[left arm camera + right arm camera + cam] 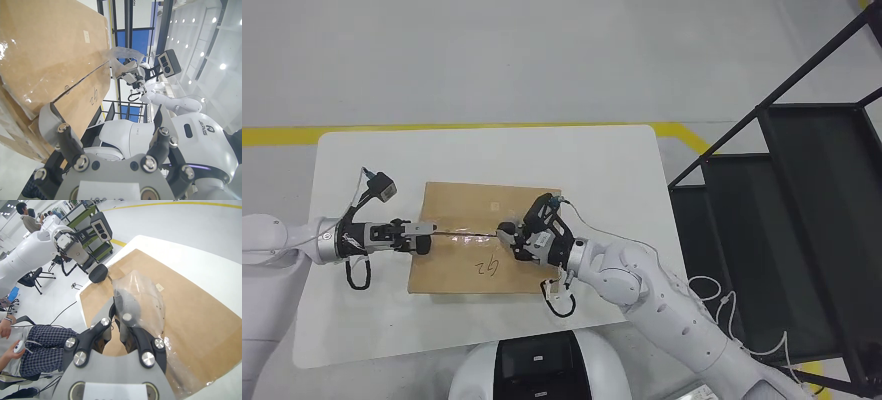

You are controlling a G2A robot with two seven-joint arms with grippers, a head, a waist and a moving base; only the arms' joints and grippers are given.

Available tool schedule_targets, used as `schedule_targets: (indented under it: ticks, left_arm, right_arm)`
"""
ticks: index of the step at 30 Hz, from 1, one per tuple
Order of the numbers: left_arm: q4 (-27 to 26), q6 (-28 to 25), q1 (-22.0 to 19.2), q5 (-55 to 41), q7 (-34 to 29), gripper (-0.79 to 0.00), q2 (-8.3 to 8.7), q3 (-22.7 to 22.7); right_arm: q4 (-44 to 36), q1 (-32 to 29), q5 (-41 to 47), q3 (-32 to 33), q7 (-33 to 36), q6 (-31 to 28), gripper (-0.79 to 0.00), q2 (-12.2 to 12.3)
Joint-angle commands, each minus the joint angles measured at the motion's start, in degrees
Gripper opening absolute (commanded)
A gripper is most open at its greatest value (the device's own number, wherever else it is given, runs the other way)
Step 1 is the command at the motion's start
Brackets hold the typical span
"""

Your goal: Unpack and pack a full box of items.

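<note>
Top view: a white table (622,170) carries the closed cardboard box (477,205) at its middle, long axis and taped seam running side to side. The right gripper (117,306) is clamped on a loose clear tape strip (143,291); the left gripper (106,121) stands spread at the box's end.

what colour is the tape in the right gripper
The tape is clear and see-through; the brown box shows through it. Best in the right wrist view.
</note>
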Motion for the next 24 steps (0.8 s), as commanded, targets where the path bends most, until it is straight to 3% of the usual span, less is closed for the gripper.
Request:
schedule_targets:
  ticks: [1,17,18,19,24]
  left_arm:
    - [0.0,0.0,0.0,0.0,0.1,0.000,0.00,0.0]
    - [0.2,0.0,0.1,-0.3,0.1,0.000,0.11,-0.5]
    - [0.2,0.0,0.1,-0.3,0.1,0.000,0.12,-0.5]
    - [0.2,-0.1,0.1,-0.3,0.1,0.000,0.13,-0.5]
    - [0.2,-0.2,0.2,-0.4,-0.2,0.000,0.15,-0.5]
  right_arm:
    - [0.9,1.0,-0.2,-0.8,0.7,0.5,-0.785,-0.3]
    - [10.6,7.5,-1.6,-6.9,0.9,5.5,-0.785,-3.3]
    - [10.8,7.6,-1.6,-7.0,0.7,5.5,-0.456,-3.4]
    - [11.0,7.7,-1.6,-7.1,0.5,5.4,0.000,-3.5]
    - [8.9,6.6,-2.8,-6.3,-0.6,4.0,0.000,-3.3]
